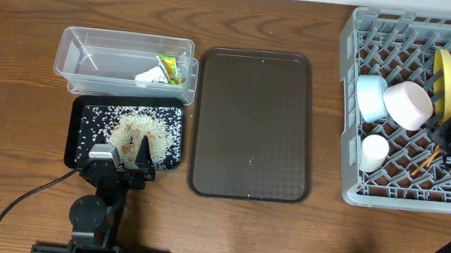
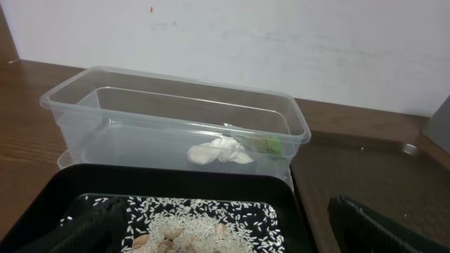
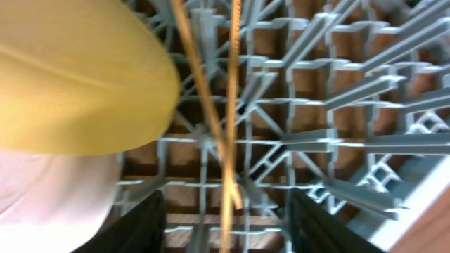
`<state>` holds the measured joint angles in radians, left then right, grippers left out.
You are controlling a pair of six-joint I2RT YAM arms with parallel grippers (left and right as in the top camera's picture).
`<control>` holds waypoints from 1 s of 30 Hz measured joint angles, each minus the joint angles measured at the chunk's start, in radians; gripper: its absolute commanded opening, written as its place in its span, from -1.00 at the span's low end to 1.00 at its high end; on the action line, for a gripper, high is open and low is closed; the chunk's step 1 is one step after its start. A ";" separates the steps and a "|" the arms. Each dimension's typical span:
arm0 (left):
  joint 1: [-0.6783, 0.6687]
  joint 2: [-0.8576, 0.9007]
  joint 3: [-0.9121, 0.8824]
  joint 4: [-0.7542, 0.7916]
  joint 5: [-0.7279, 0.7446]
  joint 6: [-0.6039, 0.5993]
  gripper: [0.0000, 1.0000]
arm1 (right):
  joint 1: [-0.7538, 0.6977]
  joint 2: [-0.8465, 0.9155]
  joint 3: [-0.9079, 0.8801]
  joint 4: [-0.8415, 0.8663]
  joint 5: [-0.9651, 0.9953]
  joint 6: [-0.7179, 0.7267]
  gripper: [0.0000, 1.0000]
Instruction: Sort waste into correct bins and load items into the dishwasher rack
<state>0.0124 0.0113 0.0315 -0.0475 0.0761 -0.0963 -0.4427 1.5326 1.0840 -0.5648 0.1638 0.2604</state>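
Observation:
The clear tub (image 1: 91,55) holds the yellow-green wrapper (image 1: 169,69) and the white scrap (image 1: 151,75); both show in the left wrist view, the scrap (image 2: 218,151) beside the wrapper (image 2: 267,145). Rice grains (image 1: 138,128) lie piled in the black tray (image 1: 77,133). My left gripper (image 1: 132,152) is open and empty over the tray's near edge, with rice (image 2: 204,225) between its fingers (image 2: 225,237). The grey rack (image 1: 402,189) holds the yellow plate (image 1: 444,74), white bowl (image 1: 408,104), light-blue bowl (image 1: 370,95) and chopsticks (image 3: 228,133). My right gripper (image 3: 225,228) is open above the chopsticks.
The large dark brown serving tray (image 1: 252,125) lies between the bins and the rack. A small white round item (image 1: 374,151) sits in the rack's near left part. A black cable (image 1: 28,195) runs across the table at the near left.

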 measured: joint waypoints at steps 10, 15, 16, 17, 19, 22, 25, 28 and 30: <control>0.000 0.000 0.000 0.000 0.000 0.000 0.87 | 0.107 -0.368 -0.001 -0.069 -0.317 -0.005 0.29; 0.000 0.000 0.000 0.000 0.000 0.000 0.88 | 0.239 -0.557 0.000 -0.132 -0.539 -0.032 0.39; 0.000 0.000 0.000 0.000 0.000 0.000 0.87 | 0.276 -0.587 0.001 -0.141 -0.590 -0.042 0.49; 0.000 0.000 0.000 0.000 0.000 0.000 0.87 | 0.304 -0.607 0.000 -0.148 -0.620 -0.048 0.99; 0.000 0.000 0.000 0.000 0.000 0.000 0.88 | 0.370 -0.640 0.000 -0.161 -0.677 -0.065 0.99; 0.000 0.000 0.000 0.000 0.000 0.000 0.87 | 0.441 -0.665 0.000 -0.175 -0.722 -0.071 0.98; 0.000 0.000 0.000 0.000 0.000 0.000 0.87 | 0.484 -0.669 0.000 -0.180 -0.743 -0.075 0.99; 0.000 0.000 0.000 0.000 0.000 0.000 0.87 | 0.492 -0.668 0.000 -0.204 -0.753 -0.078 0.99; 0.000 0.000 0.000 0.000 0.000 0.000 0.87 | 0.492 -0.668 0.000 -0.241 -0.745 -0.089 0.99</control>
<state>0.0124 0.0113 0.0315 -0.0475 0.0761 -0.0959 0.0490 0.8646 1.0843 -0.8062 -0.5808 0.1719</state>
